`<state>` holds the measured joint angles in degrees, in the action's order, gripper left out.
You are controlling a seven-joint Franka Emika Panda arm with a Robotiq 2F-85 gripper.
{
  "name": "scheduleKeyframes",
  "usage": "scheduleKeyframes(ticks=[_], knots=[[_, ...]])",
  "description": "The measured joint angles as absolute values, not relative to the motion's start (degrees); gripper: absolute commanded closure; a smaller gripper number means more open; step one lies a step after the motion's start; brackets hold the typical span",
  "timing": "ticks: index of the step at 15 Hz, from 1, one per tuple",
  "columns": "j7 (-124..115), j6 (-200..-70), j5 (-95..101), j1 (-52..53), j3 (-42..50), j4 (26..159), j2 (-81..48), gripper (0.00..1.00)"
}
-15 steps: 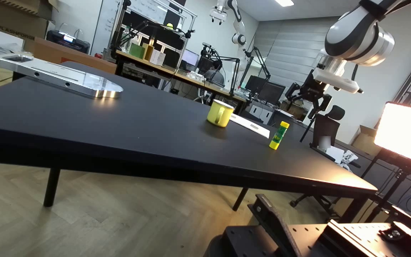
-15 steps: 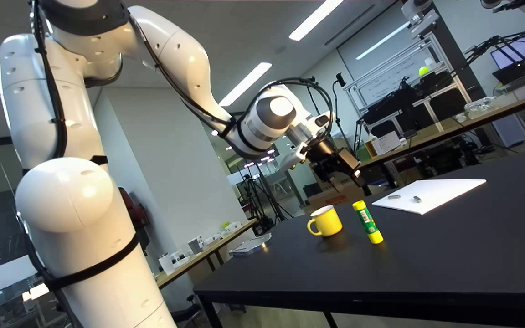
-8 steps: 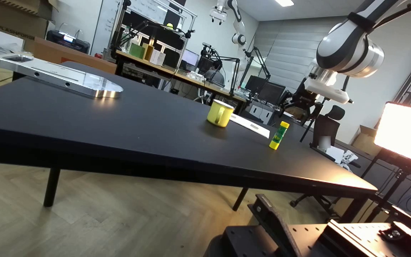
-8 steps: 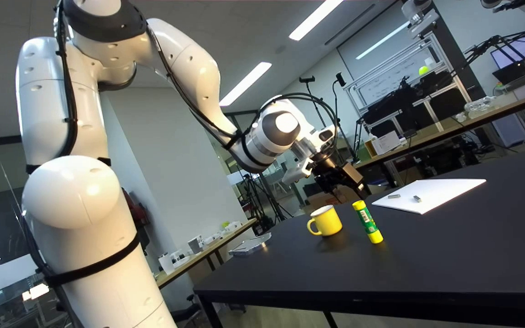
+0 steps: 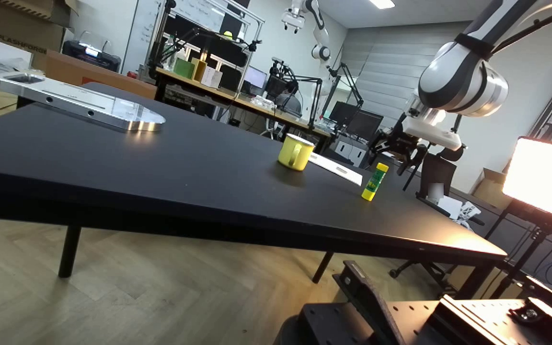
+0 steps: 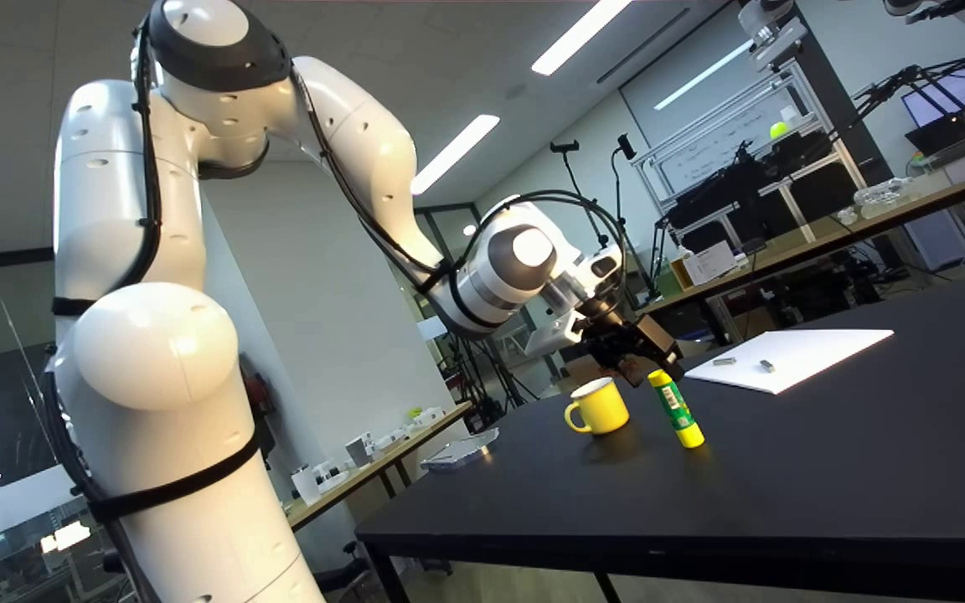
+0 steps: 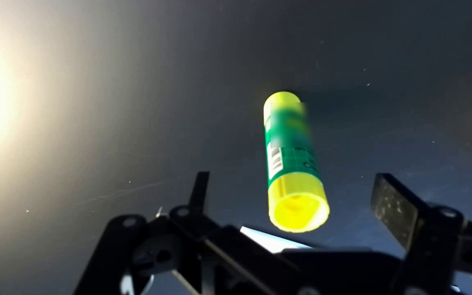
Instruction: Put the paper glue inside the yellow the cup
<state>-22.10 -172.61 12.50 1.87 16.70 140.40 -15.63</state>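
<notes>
I have the end effector [image 7: 295, 196] released, its flat black fingers [image 7: 393, 209] spread wide at lower left and lower right of the wrist view. Between them in that frame, the glue stick [image 7: 295, 164], a cylinder with yellow ends and a green label, stands upright on the faintly scratched black surface [image 7: 158, 123]. In an exterior view, the squat yellow mug [image 6: 598, 406], glossy and white-rimmed, sits near it, to its left. At upper left of an exterior view lies a polished metal plate [image 5: 77, 102].

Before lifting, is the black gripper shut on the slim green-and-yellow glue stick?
No, the wrist view shows the gripper open, with gaps beside the glue stick.
</notes>
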Motion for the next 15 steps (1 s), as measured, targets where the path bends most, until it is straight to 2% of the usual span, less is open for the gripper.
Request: scheduleKeyframes(ticks=[9, 10, 15], knots=[[-22.66, -175.03, 13.37, 8.39, 21.75, 141.22, -17.75, 0.89], [-22.67, -175.02, 13.37, 9.11, 22.28, 141.24, -17.73, 0.93], [-22.69, -174.86, 13.39, 12.84, 25.13, 141.25, -16.54, 0.92]])
